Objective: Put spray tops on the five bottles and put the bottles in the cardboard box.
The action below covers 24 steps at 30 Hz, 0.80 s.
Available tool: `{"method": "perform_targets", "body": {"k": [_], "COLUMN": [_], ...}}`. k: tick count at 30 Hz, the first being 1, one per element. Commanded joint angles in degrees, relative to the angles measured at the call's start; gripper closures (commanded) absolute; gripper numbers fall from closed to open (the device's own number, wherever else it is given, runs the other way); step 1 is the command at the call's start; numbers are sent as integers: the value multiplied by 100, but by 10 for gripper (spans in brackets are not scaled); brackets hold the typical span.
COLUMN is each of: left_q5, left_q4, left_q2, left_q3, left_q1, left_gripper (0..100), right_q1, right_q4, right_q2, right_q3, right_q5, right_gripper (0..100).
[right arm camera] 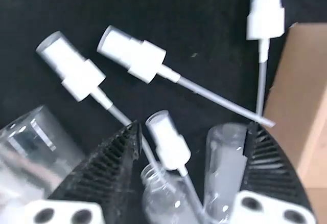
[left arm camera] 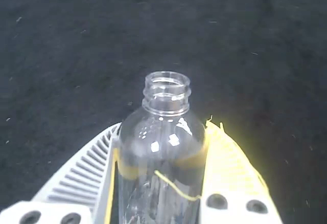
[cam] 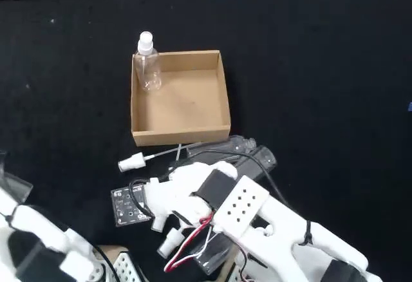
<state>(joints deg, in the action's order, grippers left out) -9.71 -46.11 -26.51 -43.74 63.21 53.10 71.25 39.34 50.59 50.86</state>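
My left gripper (left arm camera: 162, 147) is shut on a clear bottle (left arm camera: 162, 142) with an open neck, held above the black table; this bottle (cam: 14, 187) is at the near left. My right gripper (right arm camera: 191, 132) hangs open over a cluster just in front of the cardboard box (cam: 138, 111). Between its fingers lie a small spray top (right arm camera: 167, 141), an open bottle neck (right arm camera: 156, 183) and another clear bottle (right arm camera: 220, 168). Three more spray tops (right arm camera: 135, 55) lie beyond the fingertips. One capped bottle (cam: 147, 63) stands in the box's far left corner.
The right arm (cam: 257, 214) covers most of the cluster. A spray top (cam: 132, 162) with a long tube lies off the box's front left corner. Clear bottles (cam: 254, 153) lie beside the arm. Black table (cam: 322, 69) extends around the box.
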Motion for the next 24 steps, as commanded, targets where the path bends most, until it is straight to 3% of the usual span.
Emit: {"method": "perform_targets", "body": {"k": [1, 15, 24], "left_q5": [-202, -202, -202], "left_q4": [-123, -132, -141], "left_q2": [413, 492, 492], "left_q3": [769, 831, 796], "left_q1": [303, 382, 356], "left_gripper": [971, 971, 971], "right_q1": [114, 484, 589], "right_q4": [-440, -765, -1486], "right_q2": [-92, -2211, -2879], "right_q3": [-40, -699, -673], "right_q5": [141, 932, 888], "right_gripper": [696, 720, 721]}}
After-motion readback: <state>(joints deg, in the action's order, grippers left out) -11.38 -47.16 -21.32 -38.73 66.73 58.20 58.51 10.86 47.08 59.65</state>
